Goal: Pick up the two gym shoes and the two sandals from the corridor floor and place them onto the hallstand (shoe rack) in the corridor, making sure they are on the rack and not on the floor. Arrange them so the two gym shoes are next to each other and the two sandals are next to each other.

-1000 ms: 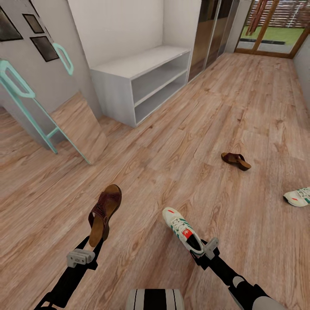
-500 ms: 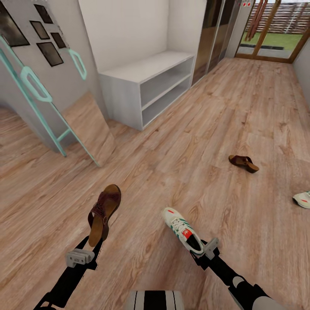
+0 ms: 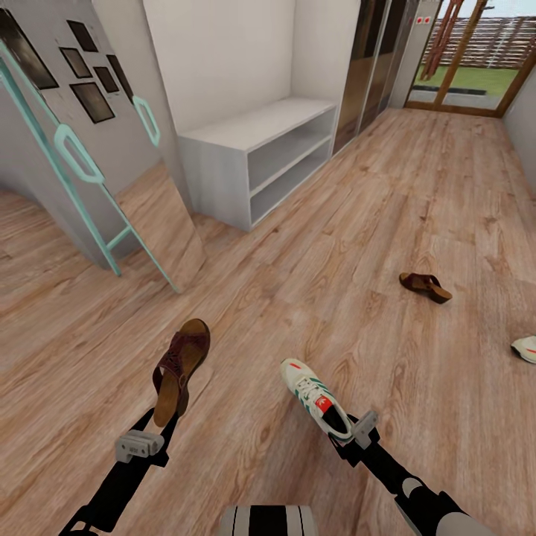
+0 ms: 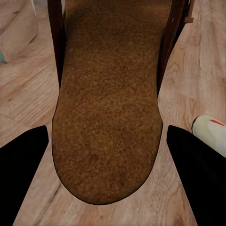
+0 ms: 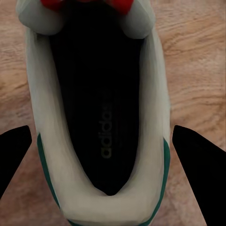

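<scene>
Status: nothing on the hallstand [image 3: 246,123] yet, both shelves and top bare. Left gripper [image 3: 152,434] holds one brown sandal [image 3: 181,368] by the heel, fingers closed onto it, toe pointing away. Right gripper [image 3: 348,438] is clamped on one gym shoe [image 3: 316,398] at its heel. Count: 2 sandals, 2 gym shoes. Second sandal [image 3: 425,286] lies on the corridor floor [image 3: 313,283], well ahead and right of the right gripper; second gym shoe [image 3: 525,348] further right, cut off at frame edge. Left to do: place all four, paired.
</scene>
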### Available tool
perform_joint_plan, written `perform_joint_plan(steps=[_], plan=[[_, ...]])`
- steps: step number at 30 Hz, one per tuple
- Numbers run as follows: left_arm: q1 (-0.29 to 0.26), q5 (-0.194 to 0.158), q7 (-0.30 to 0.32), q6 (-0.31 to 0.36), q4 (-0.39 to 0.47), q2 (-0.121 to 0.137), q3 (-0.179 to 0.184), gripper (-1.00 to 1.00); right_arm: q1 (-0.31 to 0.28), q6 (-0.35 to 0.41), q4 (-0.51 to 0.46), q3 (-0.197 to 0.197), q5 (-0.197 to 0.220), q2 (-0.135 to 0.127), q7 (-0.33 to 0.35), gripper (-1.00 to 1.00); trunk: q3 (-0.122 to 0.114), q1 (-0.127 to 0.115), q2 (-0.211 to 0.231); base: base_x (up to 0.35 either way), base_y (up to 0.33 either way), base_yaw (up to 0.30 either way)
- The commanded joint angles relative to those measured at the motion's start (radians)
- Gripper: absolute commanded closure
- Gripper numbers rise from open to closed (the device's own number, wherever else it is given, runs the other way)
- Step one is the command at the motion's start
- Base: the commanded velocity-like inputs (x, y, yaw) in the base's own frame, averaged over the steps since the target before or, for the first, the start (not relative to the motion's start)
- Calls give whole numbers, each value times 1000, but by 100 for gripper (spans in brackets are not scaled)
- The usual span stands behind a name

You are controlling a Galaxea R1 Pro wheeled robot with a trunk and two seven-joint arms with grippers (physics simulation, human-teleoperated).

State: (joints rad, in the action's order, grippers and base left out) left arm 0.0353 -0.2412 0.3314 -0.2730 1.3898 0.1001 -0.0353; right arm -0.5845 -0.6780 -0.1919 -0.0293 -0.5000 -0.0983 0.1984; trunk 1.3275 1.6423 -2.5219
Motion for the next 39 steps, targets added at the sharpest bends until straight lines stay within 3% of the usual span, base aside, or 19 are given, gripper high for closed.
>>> perform_joint_plan(steps=[1,29,39], plan=[[0,1,0,0,0,0,0,100,0,0,0,0,0,0,-1,100,-2,0,0,0,5,0],[0,2,0,0,0,-3,2,100,0,0,0,0,0,0,-1,100,-45,0,0,0,1,0],[0,1,0,0,0,-3,3,100,0,0,0,-1,2,0,-4,100,-51,0,0,0,0,17]])
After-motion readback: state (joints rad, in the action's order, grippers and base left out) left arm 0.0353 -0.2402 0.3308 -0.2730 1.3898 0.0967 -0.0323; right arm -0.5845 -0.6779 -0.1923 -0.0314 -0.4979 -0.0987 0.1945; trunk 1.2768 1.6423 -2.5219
